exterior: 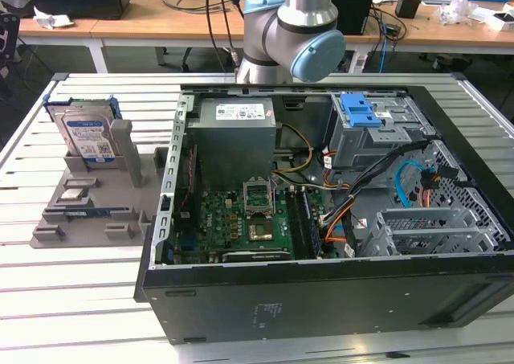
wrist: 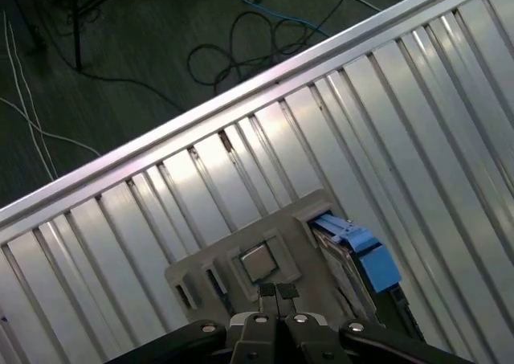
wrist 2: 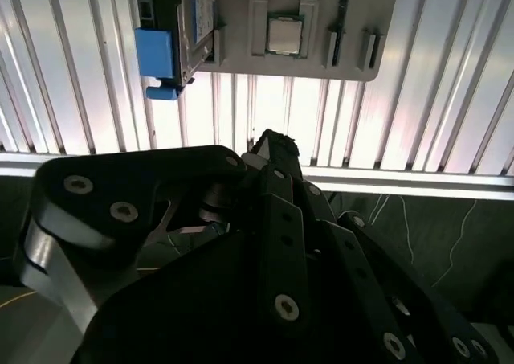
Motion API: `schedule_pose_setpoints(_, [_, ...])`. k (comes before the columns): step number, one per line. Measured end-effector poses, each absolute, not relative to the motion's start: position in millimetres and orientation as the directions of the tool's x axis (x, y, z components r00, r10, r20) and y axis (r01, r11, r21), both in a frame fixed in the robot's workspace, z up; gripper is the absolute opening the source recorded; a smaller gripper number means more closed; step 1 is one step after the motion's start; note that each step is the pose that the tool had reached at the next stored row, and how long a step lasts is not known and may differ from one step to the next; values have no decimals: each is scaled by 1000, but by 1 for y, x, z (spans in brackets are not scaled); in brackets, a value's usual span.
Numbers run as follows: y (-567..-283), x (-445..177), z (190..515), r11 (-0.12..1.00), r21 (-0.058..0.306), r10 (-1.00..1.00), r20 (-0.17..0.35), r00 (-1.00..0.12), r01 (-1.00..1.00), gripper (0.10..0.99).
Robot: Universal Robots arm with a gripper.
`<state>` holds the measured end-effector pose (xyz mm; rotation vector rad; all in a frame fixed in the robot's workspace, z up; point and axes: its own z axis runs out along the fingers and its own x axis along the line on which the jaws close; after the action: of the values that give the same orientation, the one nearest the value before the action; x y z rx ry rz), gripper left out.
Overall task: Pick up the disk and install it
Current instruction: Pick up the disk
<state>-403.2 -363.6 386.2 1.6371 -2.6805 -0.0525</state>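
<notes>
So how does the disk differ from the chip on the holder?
The disk stands on edge in a slot; the chip lies flat in a recess. The disk is far larger than the chip. The disk has a blue frame; the chip is plain silver. Both sit in the grey holder.

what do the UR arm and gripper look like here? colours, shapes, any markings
The arm is a silver-grey cylindrical tube with rounded grey joint housings and a light-blue cap on one joint. In the first wrist view the gripper is black, built of flat linked bars dotted with round silver screw heads. No markings are legible.
</notes>
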Motion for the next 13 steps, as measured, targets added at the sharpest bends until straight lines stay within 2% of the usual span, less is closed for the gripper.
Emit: schedule_pose_setpoints(13, [-364,-403,386,278,29,-960,-17,-278,-960,106])
